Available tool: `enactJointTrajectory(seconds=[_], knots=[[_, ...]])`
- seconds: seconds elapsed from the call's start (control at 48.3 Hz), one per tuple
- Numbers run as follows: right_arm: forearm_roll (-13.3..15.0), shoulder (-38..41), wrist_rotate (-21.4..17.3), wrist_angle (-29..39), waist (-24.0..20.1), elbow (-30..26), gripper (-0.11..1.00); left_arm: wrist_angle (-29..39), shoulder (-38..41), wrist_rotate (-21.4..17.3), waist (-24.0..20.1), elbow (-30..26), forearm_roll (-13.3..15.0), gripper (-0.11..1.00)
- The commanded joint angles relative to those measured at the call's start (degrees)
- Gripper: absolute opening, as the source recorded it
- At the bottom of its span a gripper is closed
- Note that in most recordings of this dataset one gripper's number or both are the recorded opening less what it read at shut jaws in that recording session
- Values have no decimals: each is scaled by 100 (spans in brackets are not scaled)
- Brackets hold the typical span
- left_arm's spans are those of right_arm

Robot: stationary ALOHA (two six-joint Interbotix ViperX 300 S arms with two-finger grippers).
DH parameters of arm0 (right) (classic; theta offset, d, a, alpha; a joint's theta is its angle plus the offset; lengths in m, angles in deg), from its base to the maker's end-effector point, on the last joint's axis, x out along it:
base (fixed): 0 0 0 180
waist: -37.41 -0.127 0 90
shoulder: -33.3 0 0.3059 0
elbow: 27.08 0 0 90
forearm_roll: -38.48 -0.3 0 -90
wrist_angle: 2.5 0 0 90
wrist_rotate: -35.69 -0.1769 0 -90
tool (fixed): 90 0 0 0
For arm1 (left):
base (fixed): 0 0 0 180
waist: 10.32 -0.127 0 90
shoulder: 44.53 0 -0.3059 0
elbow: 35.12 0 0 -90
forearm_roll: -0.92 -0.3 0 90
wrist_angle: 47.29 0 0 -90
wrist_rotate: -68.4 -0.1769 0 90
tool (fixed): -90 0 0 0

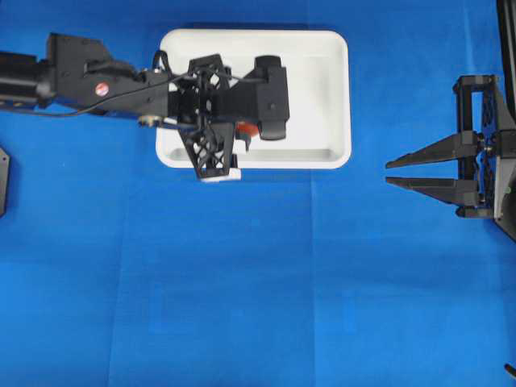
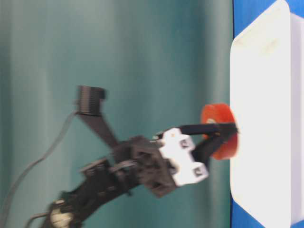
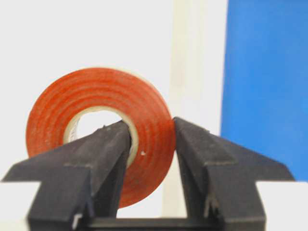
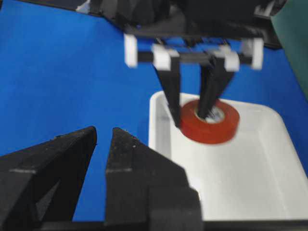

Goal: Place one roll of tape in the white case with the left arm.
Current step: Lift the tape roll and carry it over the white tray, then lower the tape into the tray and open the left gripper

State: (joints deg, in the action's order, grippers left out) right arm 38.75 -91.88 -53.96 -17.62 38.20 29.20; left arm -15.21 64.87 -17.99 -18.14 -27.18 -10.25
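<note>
A: A blue-covered bench [image 1: 242,306] fills the overhead view. At left, the black left arm's lattice-framed gripper [image 1: 242,139] hangs over the large shallow white plastic case [image 1: 334,97], its fingers [image 3: 202,159] pinching the wall of the small orange-red roll of tape [image 3: 98,130].

B: So carried in, not released?

A: Seemingly; lowering and letting go remain. At right, the right gripper [image 1: 389,172] waits, its long pointed fingers slightly parted, holding nothing.

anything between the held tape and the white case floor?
Nothing visible. The left gripper pinches the wall of the roll of tape, one finger through its core, over the white case; bare tray below it.
</note>
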Motion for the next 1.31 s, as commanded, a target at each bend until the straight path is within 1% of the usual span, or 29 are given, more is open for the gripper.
enactJointTrajectory(seconds=[0.0,0.124,0.269,0.435,0.642,0.663,0.808,0.87,0.891,1.015,1.16,1.285], knots=[[-18,35,-9,-26,0,-53,-11,-431,97,-35,-211,44,35,26],[-26,53,-9,-26,0,-53,-11,-844,378,-53,-334,114,35,26],[-26,88,-9,-26,0,-53,-11,-1160,721,-62,-422,114,35,26],[-35,114,-9,-26,0,-44,-11,-1248,967,-53,-492,88,35,26],[-35,132,-9,-18,0,-44,-11,-1222,879,-35,-492,0,35,26],[-35,141,-9,-18,0,-44,-11,-1213,861,-35,-501,9,35,30],[-35,141,-18,0,0,-53,-11,-1195,571,-35,-501,70,35,73],[-35,141,-18,0,0,-53,-11,-1169,404,-44,-492,114,35,86],[-35,141,-18,0,0,-53,-11,-1160,343,-44,-501,123,35,87],[-35,141,-18,0,0,-53,-11,-1072,-62,-35,-501,202,35,81],[-35,132,-18,0,0,-62,-11,-984,-703,9,-439,396,35,81],[-35,141,-18,0,0,-53,-11,-1063,-1283,18,-334,677,35,80]])
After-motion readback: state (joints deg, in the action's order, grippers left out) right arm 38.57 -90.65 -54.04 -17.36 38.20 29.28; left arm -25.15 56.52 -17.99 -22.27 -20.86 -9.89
